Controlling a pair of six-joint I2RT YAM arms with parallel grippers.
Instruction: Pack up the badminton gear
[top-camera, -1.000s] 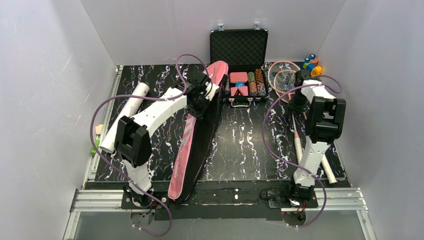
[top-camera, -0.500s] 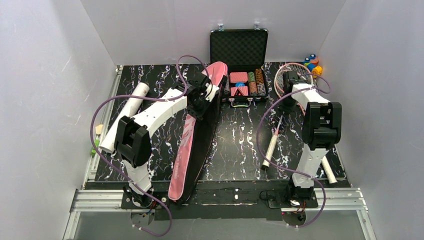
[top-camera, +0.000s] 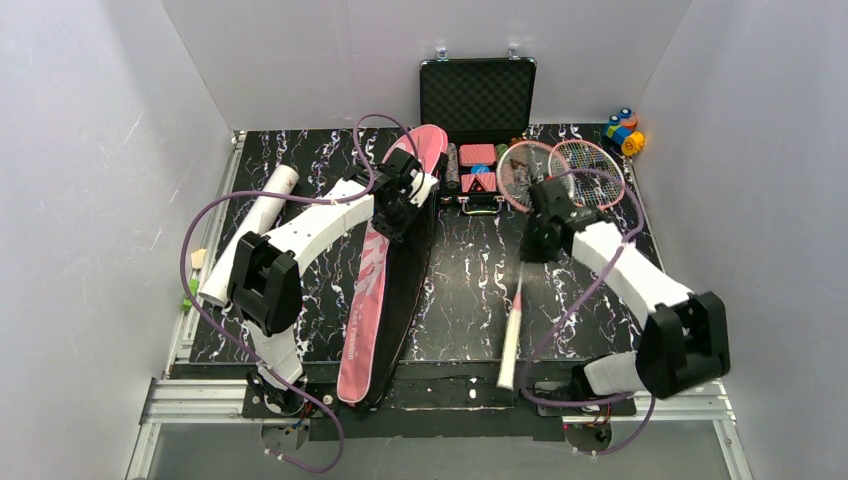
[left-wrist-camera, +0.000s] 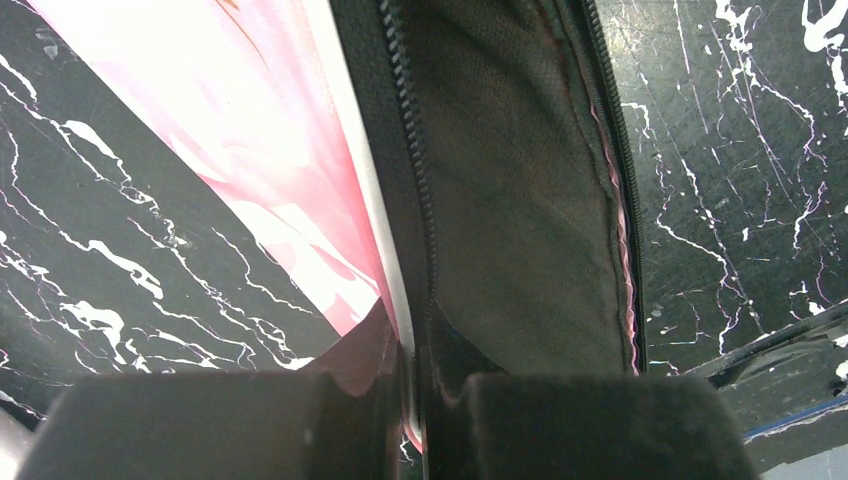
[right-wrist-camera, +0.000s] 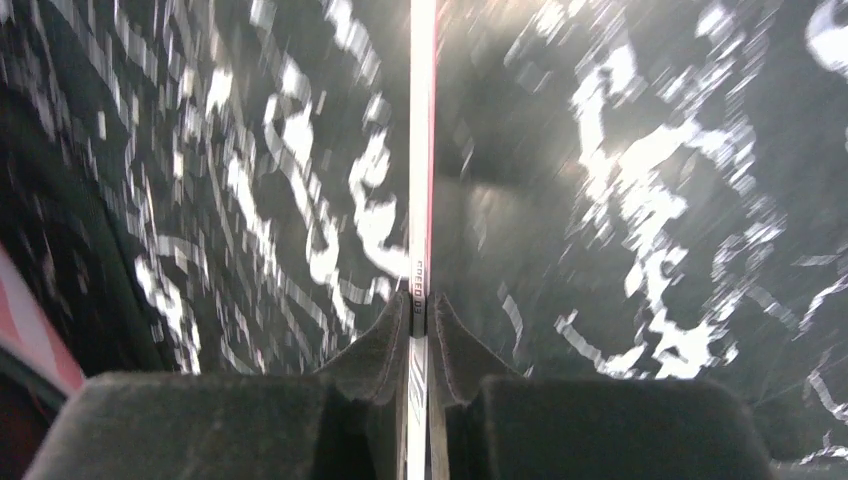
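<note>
Top view: left gripper is pinching shut on the edge of the pink racket-shaped bag, upper centre-left of frame. The bag is lying lengthwise on the black marbled table, wide end at upper centre, narrow end at the bottom edge, black inside showing along its right side. Long white tube is lying at left, well apart from the bag. Right gripper is clamping the thin shaft of a pink-framed racket at centre-right. Its head is overlapping the front of the open black case of poker chips, its white grip pointing to bottom centre. Other pink-framed racket is showing its head just right of the first, shaft hidden by the arm, so can't tell if it's gripped too. Colourful toy blocks are sitting in the upper right corner.

Left wrist view: gripper fingers are pressing together on the bag rim by the zip; pink outside at left, black lining at right.

Right wrist view: blurry. Gripper is squeezing the racket shaft, which is running straight up the frame centre.
</note>
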